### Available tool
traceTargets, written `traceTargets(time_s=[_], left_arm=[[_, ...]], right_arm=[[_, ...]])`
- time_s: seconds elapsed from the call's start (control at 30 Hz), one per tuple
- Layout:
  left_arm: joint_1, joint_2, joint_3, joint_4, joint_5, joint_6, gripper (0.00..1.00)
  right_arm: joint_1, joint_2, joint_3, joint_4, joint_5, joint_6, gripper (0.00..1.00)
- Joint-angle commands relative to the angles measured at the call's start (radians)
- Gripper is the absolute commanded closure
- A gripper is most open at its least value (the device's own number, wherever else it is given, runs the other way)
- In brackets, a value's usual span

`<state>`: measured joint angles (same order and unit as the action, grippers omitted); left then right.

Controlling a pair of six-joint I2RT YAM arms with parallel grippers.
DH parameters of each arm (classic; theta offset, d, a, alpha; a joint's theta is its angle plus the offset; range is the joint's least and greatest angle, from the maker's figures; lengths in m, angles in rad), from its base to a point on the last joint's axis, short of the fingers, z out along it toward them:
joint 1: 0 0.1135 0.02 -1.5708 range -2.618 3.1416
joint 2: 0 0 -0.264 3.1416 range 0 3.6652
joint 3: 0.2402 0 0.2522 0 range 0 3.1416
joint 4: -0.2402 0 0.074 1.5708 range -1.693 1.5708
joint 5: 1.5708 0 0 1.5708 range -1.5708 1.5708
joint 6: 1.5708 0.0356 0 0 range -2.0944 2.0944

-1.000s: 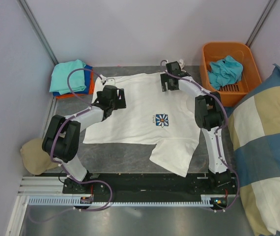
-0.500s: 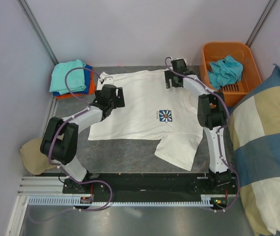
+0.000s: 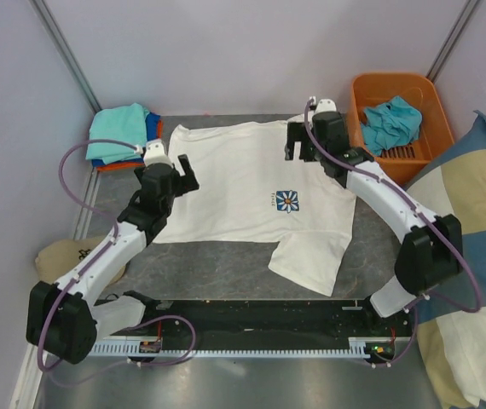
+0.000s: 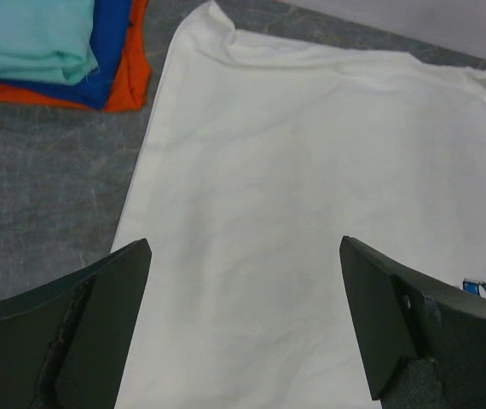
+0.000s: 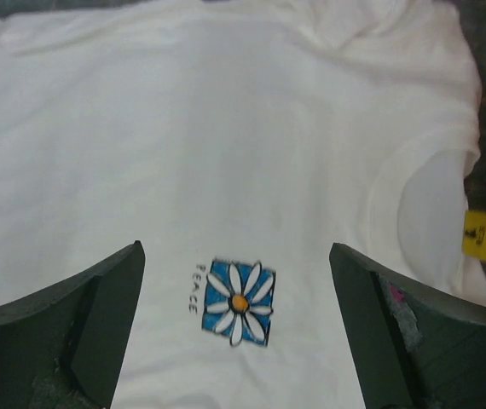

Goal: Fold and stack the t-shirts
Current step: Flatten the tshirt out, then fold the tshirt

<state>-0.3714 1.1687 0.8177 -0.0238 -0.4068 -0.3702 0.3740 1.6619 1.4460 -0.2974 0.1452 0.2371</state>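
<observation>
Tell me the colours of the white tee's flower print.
The flower print: white petals, orange centre, blue square. Clearest in right wrist view.

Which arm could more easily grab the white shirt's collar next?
Probably the right: the open right claw hangs over the white shirt beside its collar; the left claw is over the hem end.

This is looking like a robot lab cell: wall panels (image 3: 243,51) and metal struts (image 3: 62,49) are enclosing a grey table (image 3: 217,273), with the left arm (image 3: 107,251) and right arm (image 3: 388,198) sitting bolted to a rail (image 3: 260,317) at its near edge.
</observation>
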Motion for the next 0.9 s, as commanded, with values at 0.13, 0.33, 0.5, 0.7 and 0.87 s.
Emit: traceTargets(time_s=[0.13, 0.33, 0.5, 0.7, 0.87], left_arm=[[-0.021, -0.259, -0.345, -0.153, 0.092, -0.259, 0.00], [-0.023, -0.351, -0.368, -0.234, 0.034, -0.245, 0.00], [-0.024, -0.322, -0.338, -0.245, 0.049, -0.249, 0.00], [-0.024, -0.319, -0.324, -0.243, 0.066, -0.240, 0.00], [-0.024, -0.323, -0.318, -0.242, 0.108, -0.249, 0.00]], right_arm=[[0.204, -0.336, -0.477, -0.146, 0.250, 0.259, 0.02], [0.390, -0.557, -0.640, -0.396, 0.436, 0.563, 0.02], [0.537, -0.660, -0.722, -0.632, 0.507, 0.951, 0.02], [0.725, -0.648, -0.789, -0.752, 0.501, 1.290, 0.02], [0.865, -0.536, -0.766, -0.813, 0.525, 1.473, 0.02]])
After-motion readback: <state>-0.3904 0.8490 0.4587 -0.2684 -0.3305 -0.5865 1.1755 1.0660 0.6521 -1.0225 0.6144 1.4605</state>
